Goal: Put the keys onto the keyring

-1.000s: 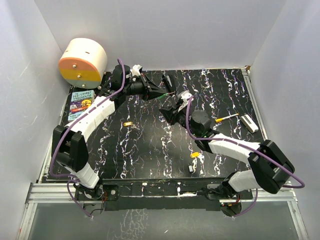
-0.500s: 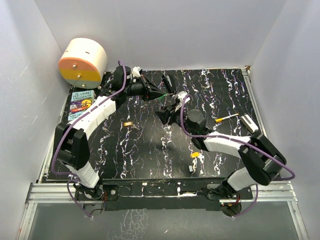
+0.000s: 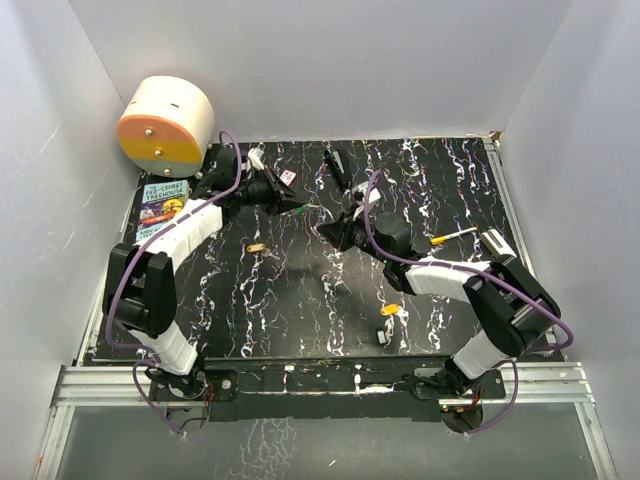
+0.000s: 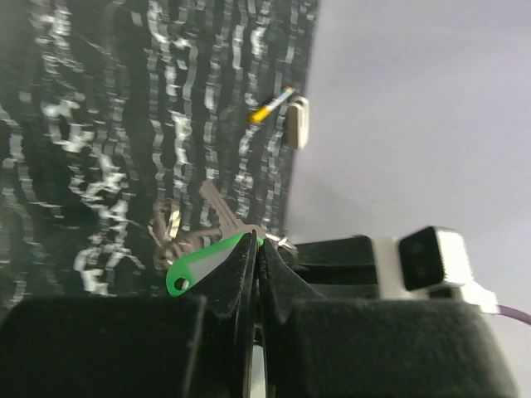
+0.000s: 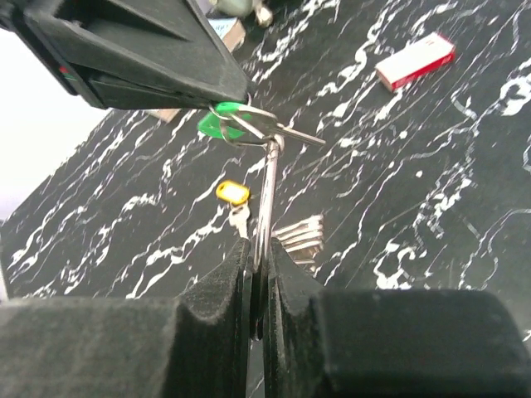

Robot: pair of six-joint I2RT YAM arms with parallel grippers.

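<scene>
My left gripper [image 4: 255,242] is shut on a green-headed key [image 4: 207,264]; the top view shows it [image 3: 297,204] at mid-table. Facing it, my right gripper [image 5: 259,249] is shut on the thin silver keyring [image 5: 267,195], which shows edge-on. Dull grey keys [image 5: 299,232] hang from the ring. The green key [image 5: 217,123] meets the ring's top end; whether it is threaded on I cannot tell. A yellow-orange key [image 5: 232,192] lies on the black mat below, left of the right gripper [image 3: 325,228]. Another orange key [image 3: 390,310] lies near the front.
A red-and-white box [image 5: 415,60] lies behind the left gripper. A yellow-tipped pen [image 3: 452,235] and a white block [image 3: 497,246] lie at the right. A black stick [image 3: 335,163] lies at the back, a round cream-and-orange container [image 3: 165,125] and a book [image 3: 160,210] at the far left.
The left arm has dropped lower and drawn its gripper back to the left with the green key. The right gripper has moved lower, staying close to it.
</scene>
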